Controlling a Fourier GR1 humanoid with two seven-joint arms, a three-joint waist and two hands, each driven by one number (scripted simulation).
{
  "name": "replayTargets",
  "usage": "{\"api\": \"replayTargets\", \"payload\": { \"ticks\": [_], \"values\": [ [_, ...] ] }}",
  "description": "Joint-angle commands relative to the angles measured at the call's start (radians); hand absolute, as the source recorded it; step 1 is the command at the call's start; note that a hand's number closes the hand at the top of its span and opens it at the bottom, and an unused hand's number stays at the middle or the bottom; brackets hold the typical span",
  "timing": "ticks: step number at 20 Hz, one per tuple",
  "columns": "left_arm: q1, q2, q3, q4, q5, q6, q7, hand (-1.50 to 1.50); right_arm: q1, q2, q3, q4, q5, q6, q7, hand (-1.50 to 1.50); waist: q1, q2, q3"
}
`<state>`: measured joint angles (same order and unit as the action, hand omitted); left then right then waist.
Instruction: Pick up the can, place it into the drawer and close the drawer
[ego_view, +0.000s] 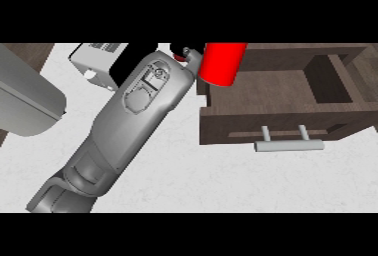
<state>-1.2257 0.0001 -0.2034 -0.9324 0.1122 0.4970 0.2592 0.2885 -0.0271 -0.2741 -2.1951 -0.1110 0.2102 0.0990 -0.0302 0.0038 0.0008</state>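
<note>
Red and cylindrical, one can (224, 63) hangs at the top of the view, over the back left corner of an open drawer (273, 95). One grey forearm rises from the lower left edge and slants up to the can. Which arm it is cannot be told from this view; by its place it looks like the left. Only a small black part of its hand (181, 51) shows, pressed against the can's left side. The hand seems to be carrying the can, but whether its fingers wrap round it cannot be seen.

One dark brown wooden drawer stands pulled out on the pale, marbled worktop (192, 175). Inside is one open compartment, with the shaded inner face of its side wall on the right. One silver bar handle (289, 145) sits on two posts on its front.

Judging by this, the can is about to be set down. It would do well to shift rightward, clear of the left wall, and lower over the open compartment before the hand lets go.

One white box-like appliance (100, 62) sits at upper left, and one grey rounded object (29, 102) at the left edge. No second hand is in view.
</note>
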Motion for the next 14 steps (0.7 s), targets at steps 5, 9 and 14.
{"api": "replayTargets", "payload": {
  "ticks": [5, 9, 14],
  "values": [
    [-0.199, 0.0, -0.042, 0.224, 0.097, 0.047, -0.023, 1.5, -0.043, 0.001, 0.01, 0.07, 0.015, -0.007, -0.031, -1.5, -0.009, 0.004, 0.001],
    [-0.249, 0.0, -0.053, 0.318, 0.164, 0.039, -0.076, 1.5, -0.055, -0.023, -0.003, 0.078, 0.002, 0.009, -0.045, -1.5, -0.021, 0.006, 0.001],
    [-0.275, 0.0, -0.093, 0.429, 0.201, 0.044, -0.149, 1.5, -0.052, -0.007, 0.003, 0.054, 0.007, -0.01, -0.014, -1.5, -0.029, 0.01, 0.001]
  ]
}}
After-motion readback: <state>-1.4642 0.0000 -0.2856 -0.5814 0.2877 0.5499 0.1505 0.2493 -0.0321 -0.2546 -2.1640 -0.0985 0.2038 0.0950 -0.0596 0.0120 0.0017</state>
